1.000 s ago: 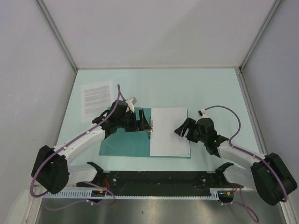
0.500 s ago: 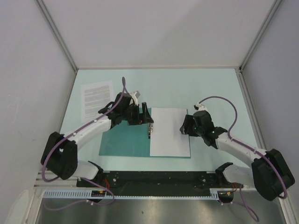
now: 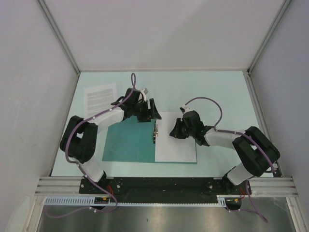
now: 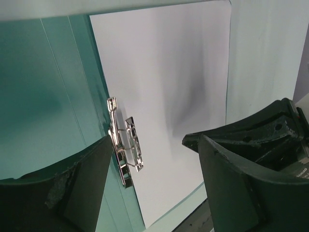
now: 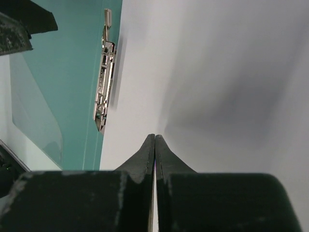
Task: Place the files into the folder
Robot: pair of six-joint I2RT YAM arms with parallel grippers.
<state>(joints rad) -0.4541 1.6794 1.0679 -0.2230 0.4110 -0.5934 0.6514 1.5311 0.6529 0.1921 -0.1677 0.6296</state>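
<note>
The teal folder (image 3: 126, 144) lies open and flat. A blank white file (image 3: 177, 145) rests on its right half, beside the metal clip (image 3: 155, 133) at the spine. The printed file (image 3: 100, 99) lies on the table at the back left, apart from both arms. My left gripper (image 3: 147, 112) hovers open over the folder's far edge above the clip (image 4: 124, 151), with nothing between its fingers (image 4: 77, 193). My right gripper (image 3: 173, 131) is shut, its tips (image 5: 155, 138) pointing down at the blank file (image 5: 217, 72) just right of the clip (image 5: 103, 92). I cannot tell whether they touch it.
The pale mint tabletop (image 3: 217, 92) is walled by grey panels at the back and both sides. A black rail (image 3: 159, 186) with the arm bases runs along the near edge. Purple cables loop above both wrists.
My right gripper has shut and moved left across the blank file toward the clip. My left gripper has swung back and right to the folder's far edge, its fingers slightly narrower.
</note>
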